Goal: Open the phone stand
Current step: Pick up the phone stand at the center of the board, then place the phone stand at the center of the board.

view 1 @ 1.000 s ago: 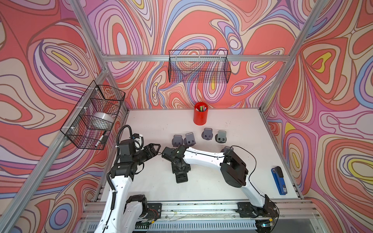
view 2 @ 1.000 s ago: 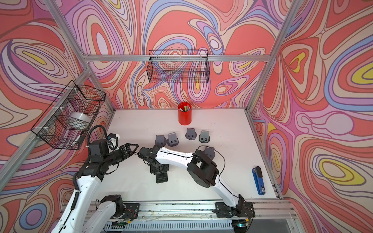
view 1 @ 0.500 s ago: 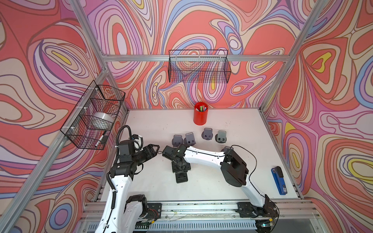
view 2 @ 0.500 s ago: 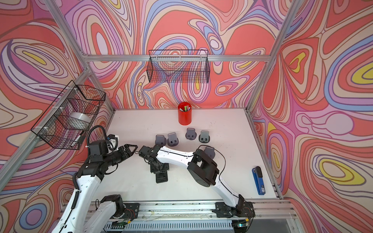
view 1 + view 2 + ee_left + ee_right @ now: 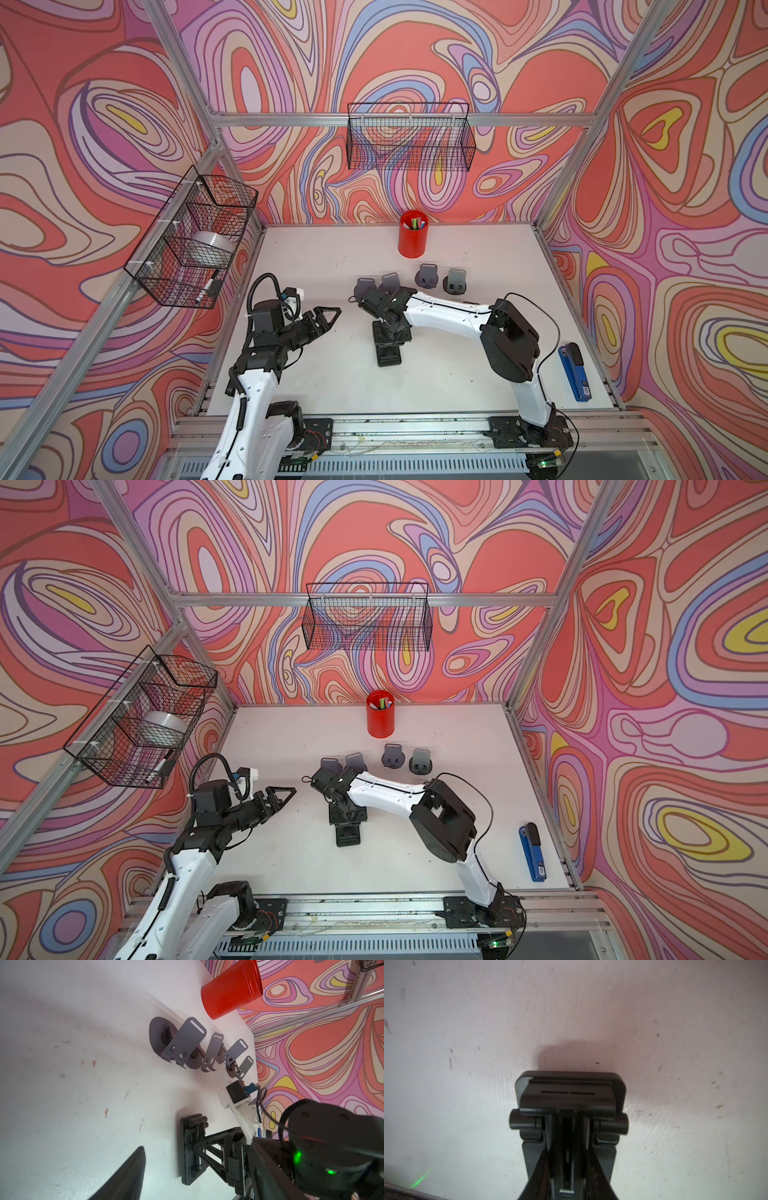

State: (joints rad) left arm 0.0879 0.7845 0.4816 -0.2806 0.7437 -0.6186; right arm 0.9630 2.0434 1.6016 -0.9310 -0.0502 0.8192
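The black phone stand (image 5: pixel 388 347) (image 5: pixel 347 827) lies on the white table's middle, its base plate flat. My right gripper (image 5: pixel 390 328) (image 5: pixel 345 808) points straight down onto it. In the right wrist view both fingers of the right gripper (image 5: pixel 569 1126) close around the central strut of the phone stand (image 5: pixel 571 1093), just behind the hinge bar. The left wrist view shows those fingers meeting the phone stand (image 5: pixel 193 1147) from the side. Left of the stand and clear of it, my left gripper (image 5: pixel 334 318) (image 5: pixel 291 798) hovers open and empty, with both fingers (image 5: pixel 133 1172) in its own view.
Several grey opened stands (image 5: pixel 430 276) stand in a row behind the arms, in front of a red pen cup (image 5: pixel 412 237). A blue stapler (image 5: pixel 574 372) lies at the right edge. Wire baskets hang on the back wall (image 5: pixel 409 137) and left wall (image 5: pixel 195 237).
The right gripper's jaws have narrowed onto the stand's strut. The left gripper has opened slightly and moved a little lower and to the right.
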